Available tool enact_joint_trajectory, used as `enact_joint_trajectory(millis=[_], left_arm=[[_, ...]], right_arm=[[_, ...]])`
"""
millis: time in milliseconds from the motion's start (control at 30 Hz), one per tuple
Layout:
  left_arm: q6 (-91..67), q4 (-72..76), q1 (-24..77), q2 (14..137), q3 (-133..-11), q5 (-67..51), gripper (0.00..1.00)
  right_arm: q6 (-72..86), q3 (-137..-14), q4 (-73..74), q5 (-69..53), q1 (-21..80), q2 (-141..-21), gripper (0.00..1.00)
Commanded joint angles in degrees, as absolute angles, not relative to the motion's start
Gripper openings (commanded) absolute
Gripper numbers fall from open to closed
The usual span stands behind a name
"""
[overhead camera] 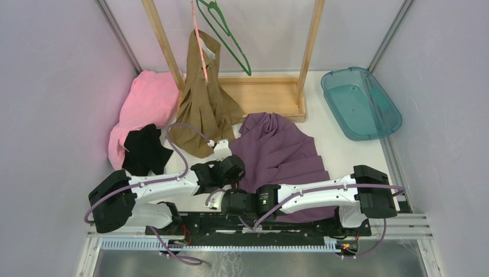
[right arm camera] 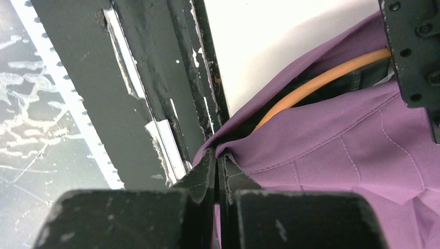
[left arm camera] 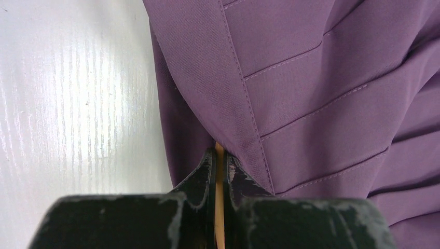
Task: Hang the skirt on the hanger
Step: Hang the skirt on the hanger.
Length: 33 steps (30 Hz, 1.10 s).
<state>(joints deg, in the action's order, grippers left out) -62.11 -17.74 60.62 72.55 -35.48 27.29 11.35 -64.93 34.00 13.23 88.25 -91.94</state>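
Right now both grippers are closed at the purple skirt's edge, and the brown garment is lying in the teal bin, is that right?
The brown garment is not in the teal bin; it hangs by a pink hanger at the wooden rack, as the top view shows. The rest holds: the left gripper and right gripper are closed at the edge of the purple skirt.

The top camera looked down from above and behind over the whole table (overhead camera: pixel 346 156). Each wrist camera peered along its own fingers (left arm camera: pixel 206 176), very close, both onto the skirt (overhead camera: pixel 282 150) edge.
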Motion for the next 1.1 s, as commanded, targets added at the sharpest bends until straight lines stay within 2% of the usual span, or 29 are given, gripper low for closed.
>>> enact_joint_trajectory(millis=[0,267,467,1067], left_arm=[[-67.07,-14.93,63.55,71.48,-35.57,30.61,0.03],[-69.30,-15.40,63.28,68.14,-35.42,35.34,0.03],[-69.71,-14.90,63.29,69.13,-37.56,36.95,0.03],[-72.09,-10.04,63.46,72.32,-34.11,35.19,0.03]], right_arm=[[7.71,-73.73,21.50,17.06,83.94,-90.18,0.01],[9.20,-60.73,12.37,8.67,84.11,-78.73,0.01],[10.45,-51.86,3.95,9.68,85.04,-72.22,0.01],[2.89,-61.13,-0.04,16.32,85.21,-84.12,0.01]])
